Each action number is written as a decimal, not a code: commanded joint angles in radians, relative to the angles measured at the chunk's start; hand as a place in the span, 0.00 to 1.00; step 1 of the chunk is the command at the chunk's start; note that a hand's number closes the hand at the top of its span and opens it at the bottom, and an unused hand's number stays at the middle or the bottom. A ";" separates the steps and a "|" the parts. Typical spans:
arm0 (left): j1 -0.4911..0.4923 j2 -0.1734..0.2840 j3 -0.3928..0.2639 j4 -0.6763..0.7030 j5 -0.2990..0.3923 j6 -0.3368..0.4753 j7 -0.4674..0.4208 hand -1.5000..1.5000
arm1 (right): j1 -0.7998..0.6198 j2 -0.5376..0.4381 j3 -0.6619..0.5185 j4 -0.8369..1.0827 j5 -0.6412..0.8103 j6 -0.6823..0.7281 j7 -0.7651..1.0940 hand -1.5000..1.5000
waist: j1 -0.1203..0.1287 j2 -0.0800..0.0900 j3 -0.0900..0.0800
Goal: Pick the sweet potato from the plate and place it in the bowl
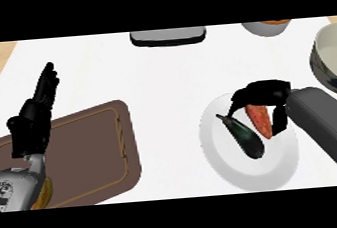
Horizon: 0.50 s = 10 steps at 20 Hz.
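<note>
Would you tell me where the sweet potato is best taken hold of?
Probably across the middle of the sweet potato, from above: it lies lengthwise on the plate, with the dark vegetable close at its left. The right hand already curls over it.

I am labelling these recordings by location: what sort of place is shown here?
Probably a kitchen counter: a white plate holding a sweet potato and a dark eggplant, a brown cutting board, and a bowl.

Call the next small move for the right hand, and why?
Probably lift straight up. The right hand is curled round the sweet potato, which lies on the plate beside an eggplant. Rising first should clear both before swinging toward the bowl at the right.
</note>
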 commanded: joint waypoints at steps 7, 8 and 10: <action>0.003 -0.020 0.016 -0.037 -0.025 -0.018 0.036 0.50 | -0.012 0.066 -0.044 0.125 0.039 -0.035 -0.199 1.00 | 0.000 0.002 0.002; -0.007 -0.010 0.034 -0.057 -0.018 -0.020 0.053 0.50 | 0.014 0.089 -0.040 0.126 0.042 -0.052 -0.182 1.00 | 0.000 0.001 0.002; -0.014 -0.016 0.046 -0.009 -0.022 -0.026 0.035 0.50 | 0.013 0.047 -0.048 0.035 0.032 -0.010 -0.194 1.00 | -0.019 -0.004 0.000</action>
